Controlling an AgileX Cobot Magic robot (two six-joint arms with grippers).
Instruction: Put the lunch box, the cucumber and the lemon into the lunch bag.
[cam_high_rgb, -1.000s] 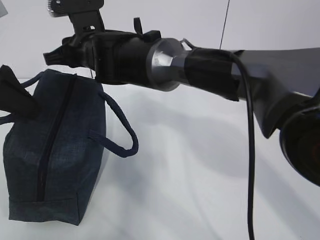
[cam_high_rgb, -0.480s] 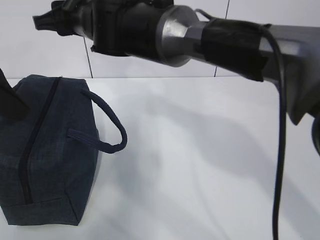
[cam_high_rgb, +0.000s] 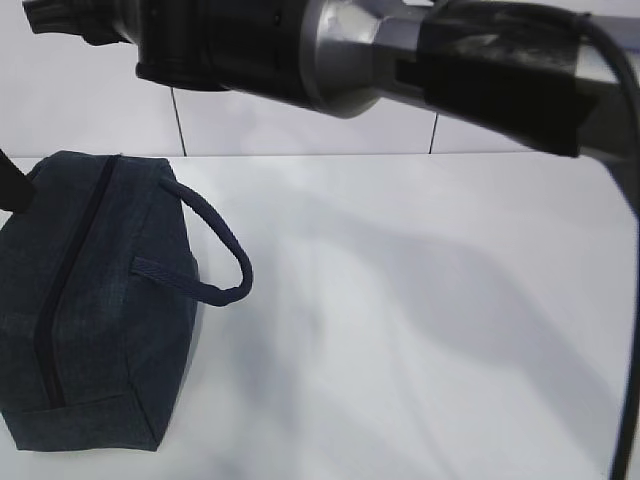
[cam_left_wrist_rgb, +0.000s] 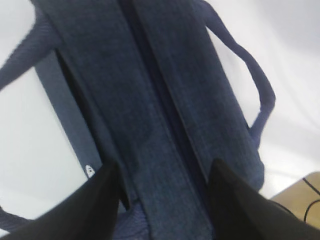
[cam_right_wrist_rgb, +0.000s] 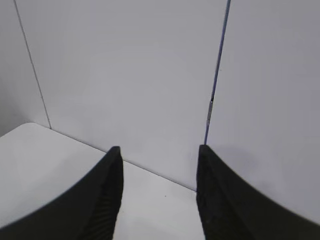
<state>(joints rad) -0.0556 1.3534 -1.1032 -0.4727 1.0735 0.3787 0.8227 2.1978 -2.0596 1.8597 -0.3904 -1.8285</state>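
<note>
The dark navy lunch bag (cam_high_rgb: 100, 310) lies on the white table at the left, its zipper (cam_high_rgb: 72, 270) shut along the top. In the left wrist view the lunch bag (cam_left_wrist_rgb: 100, 75) fills the frame. My left gripper (cam_left_wrist_rgb: 162, 200) is open, one finger on each side of the zipper seam (cam_left_wrist_rgb: 160, 115), just above the fabric. Only a dark tip of the left gripper (cam_high_rgb: 8, 185) shows at the exterior view's left edge. My right gripper (cam_right_wrist_rgb: 159, 148) is open and empty, high up, facing the wall. The lunch box, cucumber and lemon are out of view.
The right arm (cam_high_rgb: 330, 50) spans the top of the exterior view, above the bag. One bag handle (cam_high_rgb: 225, 250) loops out to the right. A white panelled wall (cam_high_rgb: 300, 130) stands behind the table (cam_high_rgb: 420, 330). A wooden corner (cam_left_wrist_rgb: 300, 195) shows at the left wrist view's lower right.
The right arm has risen and drawn away from the bag's top. The bag has settled lower and flatter on the table. The left gripper's tip has slid further out at the left edge.
</note>
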